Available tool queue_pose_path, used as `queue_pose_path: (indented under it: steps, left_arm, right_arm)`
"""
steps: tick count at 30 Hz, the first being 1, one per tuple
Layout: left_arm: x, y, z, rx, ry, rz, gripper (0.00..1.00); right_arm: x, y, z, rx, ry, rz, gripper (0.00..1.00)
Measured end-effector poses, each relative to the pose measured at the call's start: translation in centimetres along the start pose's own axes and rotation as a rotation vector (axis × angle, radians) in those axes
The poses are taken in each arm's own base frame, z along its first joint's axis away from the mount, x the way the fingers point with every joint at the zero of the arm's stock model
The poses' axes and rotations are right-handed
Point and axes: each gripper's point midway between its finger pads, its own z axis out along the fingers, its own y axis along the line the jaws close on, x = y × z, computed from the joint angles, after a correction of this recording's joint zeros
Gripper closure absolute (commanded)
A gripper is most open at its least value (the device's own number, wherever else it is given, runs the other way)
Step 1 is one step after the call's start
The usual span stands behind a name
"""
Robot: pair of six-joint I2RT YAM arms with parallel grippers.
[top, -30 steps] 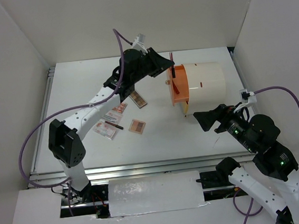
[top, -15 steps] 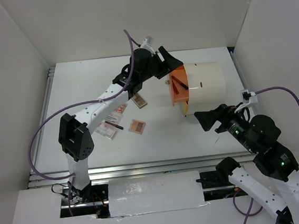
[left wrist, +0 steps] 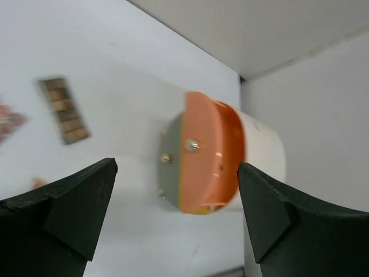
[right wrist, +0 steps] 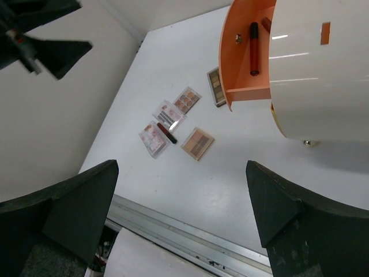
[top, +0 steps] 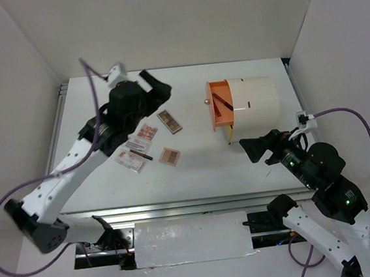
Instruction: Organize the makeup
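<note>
Two hands: both had their fingers spread wide with nothing between them.
Left hand [top: 158,82]: it hung above the counter [top: 208,175] on the drawer side of the container, well apart from it. I judged that it was placed there to reach the loose makeup.
Right hand [top: 250,150]: it hovered just off the container's near side, pointing toward it. I took that as a standby pose, kept out of the left arm's way.
Container [top: 255,102]: a smooth cream cylinder, apparently lying on its side, that looked like hard plastic.
Orange drawer [top: 219,109]: a glossy tray with a small metal knob, standing open on the container's flat end. It faced the makeup, which I read as deliberate for a short carry.
Drawer contents: one slim dark-red stick [right wrist: 253,40] lay lengthwise in the tray. Beside it was a brownish item too small to name.
Long palette [top: 169,121]: a flat, rigid rectangle with brown pans, and the nearest loose piece to the container.
Square palette [top: 169,156]: thin, with beige and pink pans, farther out on the same side.
Packets [top: 139,143]: flat white-pink sleeves in a loose cluster, farthest from the container.
Dark pencil [top: 142,155]: it lay across the cluster, touching a packet.
Handling: I expected the low flat pieces to be hard to get a finger under.
</note>
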Motion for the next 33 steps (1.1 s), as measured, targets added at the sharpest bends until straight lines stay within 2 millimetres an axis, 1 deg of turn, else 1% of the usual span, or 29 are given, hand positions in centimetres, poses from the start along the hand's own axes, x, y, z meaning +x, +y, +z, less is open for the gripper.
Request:
queue_pose_path:
  steps: [1, 2, 4, 5, 6, 7, 10, 11, 13, 15, 18, 21, 23, 27, 33]
  left_arm:
    - [-1.0, 1.7, -2.0, -0.035, -0.041, -0.017, 0.01]
    - [-1.3, 3.9, -3.0, -0.092, -0.075, -0.029, 0.01]
    - [-1.3, 8.2, -4.0, -0.201, -0.114, -0.050, 0.03]
    - [-0.6, 10.7, -3.8, -0.267, -0.116, -0.047, 0.05]
    - [0.3, 12.9, -3.3, -0.327, -0.106, -0.040, 0.13]
    - [1.5, 15.4, -2.7, -0.391, -0.087, -0.034, 0.17]
    - [5.9, 22.0, -0.3, -0.570, 0.020, 0.016, 0.19]
    - [7.3, 23.8, 0.3, -0.622, 0.063, 0.032, 0.19]
    - [8.9, 25.8, 1.3, -0.686, 0.113, 0.048, 0.19]
    - [9.9, 26.6, 2.1, -0.708, 0.144, 0.051, 0.20]
    - [10.7, 26.5, 3.3, -0.705, 0.169, 0.041, 0.29]
    - [11.6, 26.6, 4.5, -0.708, 0.188, 0.022, 0.33]
    - [12.5, 27.0, 5.1, -0.719, 0.210, 0.016, 0.35]
    - [14.0, 28.1, 5.6, -0.756, 0.242, -0.001, 0.39]
    - [14.3, 28.2, 5.7, -0.766, 0.231, -0.045, 0.40]
  right_arm:
    - [0.2, -0.1, 0.2, 0.000, 0.003, 0.000, 0.00]
    - [0.4, -0.1, 0.3, 0.000, 0.008, 0.000, 0.00]
    - [0.6, -0.1, 0.6, -0.004, 0.016, 0.000, 0.00]
    - [0.8, 0.0, 0.8, -0.009, 0.021, 0.000, 0.00]
    - [0.9, 0.1, 1.1, -0.013, 0.028, 0.000, 0.00]
    - [0.9, 0.2, 1.3, -0.016, 0.032, 0.000, 0.00]
    - [1.3, 0.6, 2.0, -0.040, 0.051, 0.002, 0.00]
    - [1.5, 0.7, 2.1, -0.045, 0.060, 0.003, 0.00]
    - [1.6, 0.9, 2.3, -0.055, 0.071, 0.003, 0.00]
    - [1.7, 1.0, 2.3, -0.060, 0.073, 0.002, 0.00]
    - [1.6, 1.1, 2.2, -0.063, 0.069, 0.002, 0.00]
    - [1.5, 1.1, 2.1, -0.065, 0.066, 0.000, 0.00]
    - [1.5, 1.1, 2.0, -0.065, 0.063, 0.000, 0.00]
    - [1.5, 1.0, 2.0, -0.064, 0.062, -0.001, 0.00]
    - [1.5, 1.0, 2.0, -0.063, 0.062, -0.006, 0.00]
